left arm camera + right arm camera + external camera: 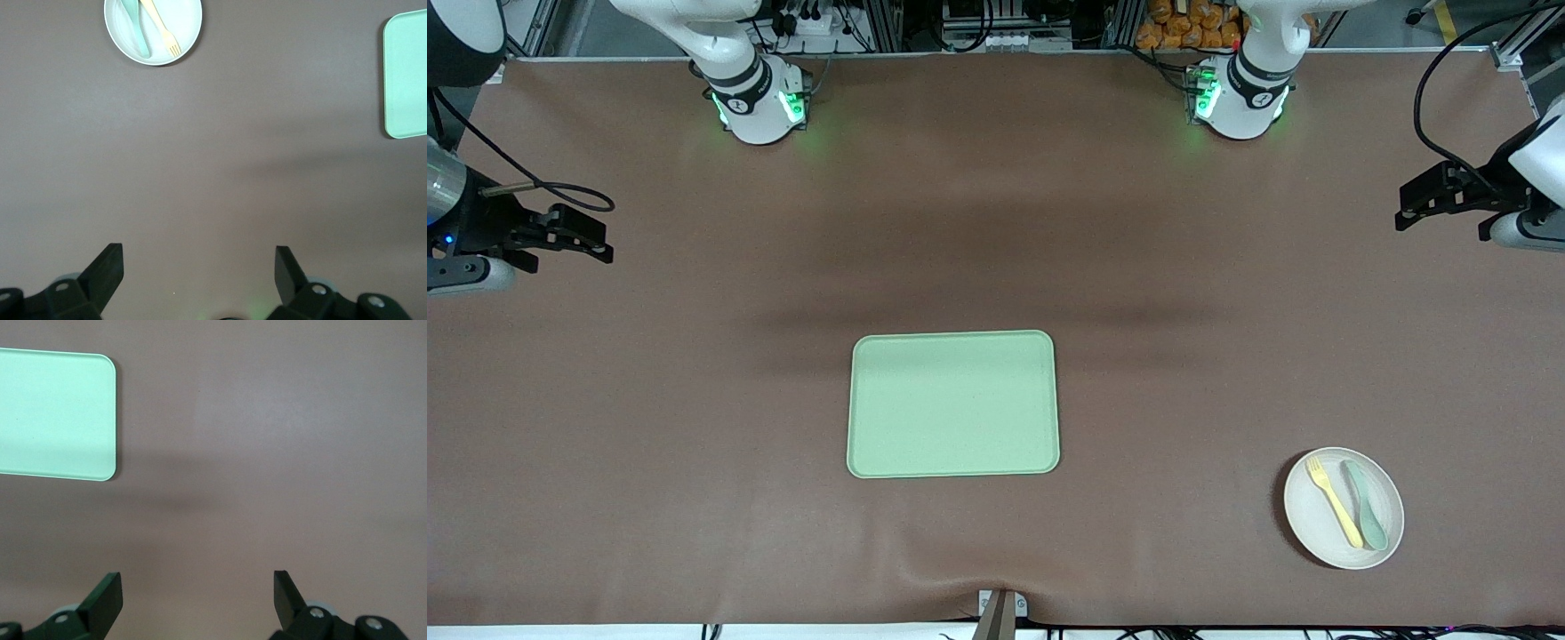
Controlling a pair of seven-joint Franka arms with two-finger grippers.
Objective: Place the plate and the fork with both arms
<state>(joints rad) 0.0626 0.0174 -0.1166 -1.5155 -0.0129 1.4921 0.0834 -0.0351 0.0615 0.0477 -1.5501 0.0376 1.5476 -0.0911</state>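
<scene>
Resting on plate point(1316, 520): fork point(1333, 501) beside spoon point(1366, 504); left end effector point(1409, 209) and right end effector point(596, 242) both wide, empty, over bare table ends.

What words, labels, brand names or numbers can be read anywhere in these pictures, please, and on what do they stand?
None can be read. The plate, fork, spoon and tray are plain. Each arm's base carries a small dark mark, too small to read.

The brown counter point(694, 427) wears a matt, cloth-like cover, faintly wrinkled at its near edge. The rectangular light green plastic tray point(953, 404) looks smooth and matt. The round off-white plate point(1312, 520), pale yellow plastic fork point(1334, 500) and teal-green plastic spoon point(1366, 504) look smooth, low-sheen.
</scene>
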